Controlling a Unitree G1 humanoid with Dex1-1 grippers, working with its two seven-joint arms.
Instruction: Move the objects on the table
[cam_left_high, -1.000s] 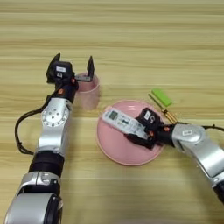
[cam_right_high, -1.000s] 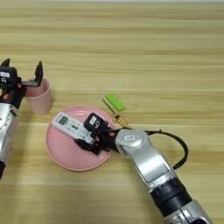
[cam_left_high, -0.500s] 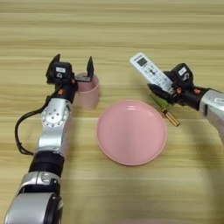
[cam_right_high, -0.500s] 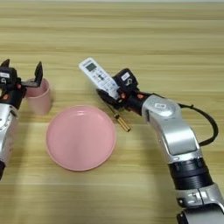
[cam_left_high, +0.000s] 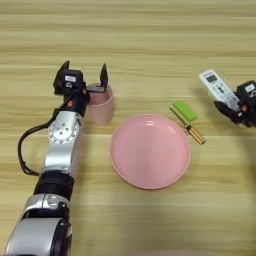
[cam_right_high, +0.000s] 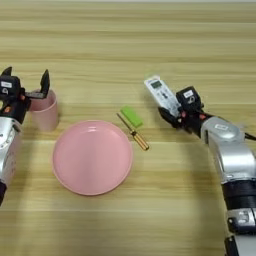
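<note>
**Right gripper holds the remote beyond the plate; left gripper open at the cup**

My right gripper (cam_right_high: 175, 112) is clamped on the white remote (cam_right_high: 161, 95), holding it to the right of the large pink plate (cam_right_high: 92, 156) and well apart from it. The remote is tilted, its small screen end pointing up and away from the plate, its lower end between my black fingers. It is held clear of the table (cam_right_high: 150, 40).

My left gripper (cam_left_high: 85, 80) sits to the left of the plate, above its upper left rim. Its two black fingers stand wide apart, the right one over the pink cup's (cam_left_high: 101, 104) rim, the left one off to the cup's left. The right-hand finger looks very near or touching the rim; I cannot tell which. The cup stands upright, just beside the plate's upper left edge.

To the right of the plate's upper rim, between the plate and the remote, lies a small green block (cam_right_high: 131, 116). A thin screwdriver (cam_right_high: 134, 132) lies slantwise just beside the block, its amber handle toward the lower right, near the plate's right edge but not touching it.
</note>
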